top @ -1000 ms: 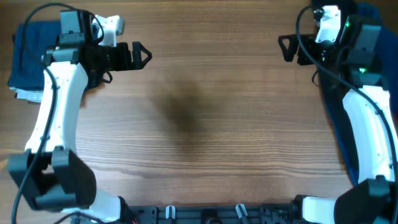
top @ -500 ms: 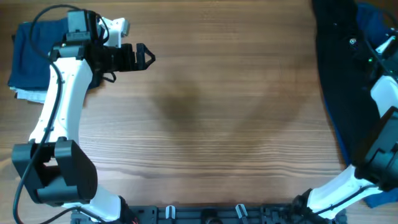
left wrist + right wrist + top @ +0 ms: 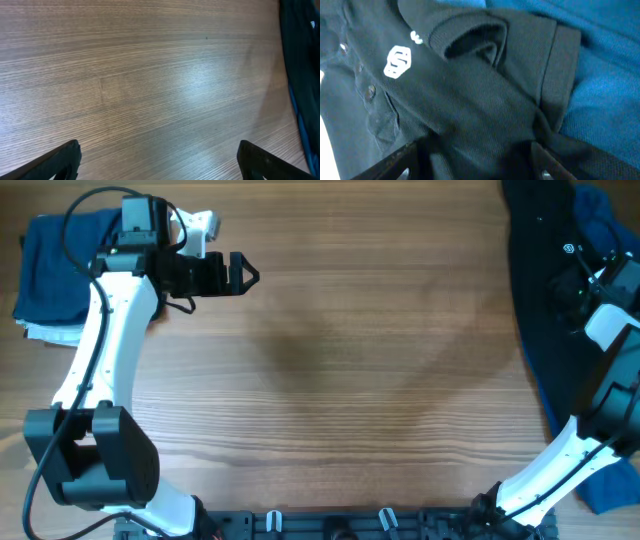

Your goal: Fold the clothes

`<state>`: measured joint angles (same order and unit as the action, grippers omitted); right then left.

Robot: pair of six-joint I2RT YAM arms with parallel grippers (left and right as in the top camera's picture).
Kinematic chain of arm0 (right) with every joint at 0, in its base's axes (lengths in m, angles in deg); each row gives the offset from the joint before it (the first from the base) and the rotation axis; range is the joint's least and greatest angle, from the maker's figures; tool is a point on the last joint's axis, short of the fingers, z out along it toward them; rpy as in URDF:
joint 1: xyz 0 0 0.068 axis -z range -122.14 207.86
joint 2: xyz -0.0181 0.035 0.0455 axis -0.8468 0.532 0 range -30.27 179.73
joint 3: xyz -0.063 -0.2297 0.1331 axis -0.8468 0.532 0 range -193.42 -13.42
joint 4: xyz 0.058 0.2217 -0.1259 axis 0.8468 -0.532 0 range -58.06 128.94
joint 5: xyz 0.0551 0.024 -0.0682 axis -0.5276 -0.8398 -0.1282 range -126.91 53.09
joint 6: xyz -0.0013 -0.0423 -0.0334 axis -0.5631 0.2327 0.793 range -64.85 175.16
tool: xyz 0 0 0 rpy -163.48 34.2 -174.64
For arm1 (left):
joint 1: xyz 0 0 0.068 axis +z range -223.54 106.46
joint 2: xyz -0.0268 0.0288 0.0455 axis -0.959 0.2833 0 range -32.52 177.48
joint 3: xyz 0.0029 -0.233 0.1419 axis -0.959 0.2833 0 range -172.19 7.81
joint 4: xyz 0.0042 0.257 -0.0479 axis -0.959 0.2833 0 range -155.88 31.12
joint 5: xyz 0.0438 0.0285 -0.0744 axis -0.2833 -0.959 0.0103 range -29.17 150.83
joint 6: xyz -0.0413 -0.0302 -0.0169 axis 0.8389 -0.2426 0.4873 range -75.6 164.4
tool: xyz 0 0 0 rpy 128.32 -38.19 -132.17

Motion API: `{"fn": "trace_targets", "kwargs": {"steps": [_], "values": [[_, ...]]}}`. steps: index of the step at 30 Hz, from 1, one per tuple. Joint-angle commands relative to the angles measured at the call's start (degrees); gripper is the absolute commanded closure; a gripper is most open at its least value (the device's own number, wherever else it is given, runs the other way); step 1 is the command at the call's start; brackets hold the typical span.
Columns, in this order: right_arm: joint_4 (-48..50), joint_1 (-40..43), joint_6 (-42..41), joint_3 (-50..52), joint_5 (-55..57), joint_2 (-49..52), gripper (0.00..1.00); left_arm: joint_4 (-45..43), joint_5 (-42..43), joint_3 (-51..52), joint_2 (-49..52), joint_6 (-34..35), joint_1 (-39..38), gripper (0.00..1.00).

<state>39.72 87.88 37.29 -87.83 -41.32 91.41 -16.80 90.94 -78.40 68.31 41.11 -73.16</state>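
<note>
The long black shirt (image 3: 530, 290) lies along the table's right side, over the royal-blue garment (image 3: 603, 212). In the right wrist view the black shirt (image 3: 470, 100) shows a white logo print (image 3: 397, 61), a sleeve cuff and buttons, with the blue garment (image 3: 605, 55) beside it. My right gripper (image 3: 480, 162) is open, low over the shirt, with black fabric lying between its fingers (image 3: 405, 160); in the overhead view it (image 3: 572, 280) is above the shirt. My left gripper (image 3: 243, 275) is open and empty above bare wood, also seen in the left wrist view (image 3: 160, 162).
A folded dark navy garment (image 3: 50, 260) on a pale grey one (image 3: 40, 332) sits at the back left corner. The wooden table (image 3: 330, 380) spans the middle. The blue garment also hangs at the front right (image 3: 610, 480). The shirt's edge (image 3: 300, 75) shows in the left wrist view.
My right arm has swung from the back right of the table out over the black shirt and dropped low onto it. My left gripper has shifted slightly right.
</note>
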Motion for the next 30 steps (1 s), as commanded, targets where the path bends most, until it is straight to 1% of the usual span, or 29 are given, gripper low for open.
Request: {"fn": "trace_targets", "kwargs": {"steps": [1, 2, 3, 4, 7, 8, 10, 13, 16, 18, 19, 21, 22, 23, 24, 28, 30], "values": [[-4.48, -1.33, 1.33, 0.24, -1.53, 0.7, 0.49, -0.52, 0.92, -1.11, 0.22, 0.79, -0.66, 0.0], [-5.4, -1.33, 1.38, 0.26, -1.18, 0.7, 0.7, -0.57, 0.92, -1.11, 0.22, 0.79, -0.66, 0.0], [-6.25, -1.29, 1.4, 0.24, -1.09, 0.66, 0.94, -0.59, 0.94, -1.11, 0.22, 0.79, -0.66, 0.0], [-7.34, -1.25, 1.33, 0.15, -1.27, 0.09, 0.96, -0.57, 0.94, -1.11, 0.22, 0.79, -0.66, 0.0], [-8.15, -1.25, 1.6, 0.15, -4.0, -4.83, 0.96, -0.61, 0.94, -1.11, 0.22, 0.79, -0.66, 0.0], [-8.11, -1.25, 2.91, 0.04, -7.74, -8.17, 0.96, -0.7, 0.94, -1.11, 0.22, 0.79, -0.66, 0.0], [-8.37, -1.75, 2.93, 0.02, -15.91, -17.62, 0.96, -0.83, 0.94, -1.11, 0.22, 0.76, -0.66, 0.0], [-8.83, -4.61, 4.76, 0.02, -17.27, -26.82, 0.96, -1.86, 0.94, -1.11, 0.22, 0.76, -0.66, 0.0], [-12.44, -11.34, 5.92, 0.02, -18.64, -32.33, 0.96, -2.4, 0.96, -1.14, 0.22, 0.76, -0.66, 0.0], [-14.86, -17.77, 5.9, 0.02, -19.91, -32.26, 0.96, -3.48, 1.2, -1.29, 0.02, 0.76, -0.63, 0.0], [-15.39, -19.65, 5.86, 0.02, -20.17, -32.24, 0.96, -3.41, 1.18, -1.55, -0.22, 0.76, -0.63, 0.0], [-16.48, -26.86, 5.9, 0.02, -21.18, -32.26, 0.96, -3.48, 1.11, -2.1, -1.38, 0.72, -0.46, 0.0], [-17.2, -30.97, 6.16, 0.0, -21.16, -32.3, 0.95, -3.89, 1.14, -2.32, -2.47, 0.74, 0.07, 0.0], [-17.86, -33.22, 6.43, 0.0, -21.16, -32.41, 0.96, -3.93, 1.14, -2.32, -3.1, 0.74, 0.44, 0.0], [-19.63, -36.7, 7.04, -0.2, -23.04, -33.44, 0.96, -3.78, 1.14, -2.32, -4.35, 0.76, 1.53, 0.0], [-26.27, -41.07, 10.97, -1.14, -27.65, -38.01, 0.96, -2.29, 1.16, -2.32, -6.95, 0.76, 5.29, 0.0], [-32.13, -42.56, 17.18, -1.11, -26.91, -39.01, 0.96, -0.81, 1.16, -2.29, -7.1, 0.76, 6.29, 0.0]]}}
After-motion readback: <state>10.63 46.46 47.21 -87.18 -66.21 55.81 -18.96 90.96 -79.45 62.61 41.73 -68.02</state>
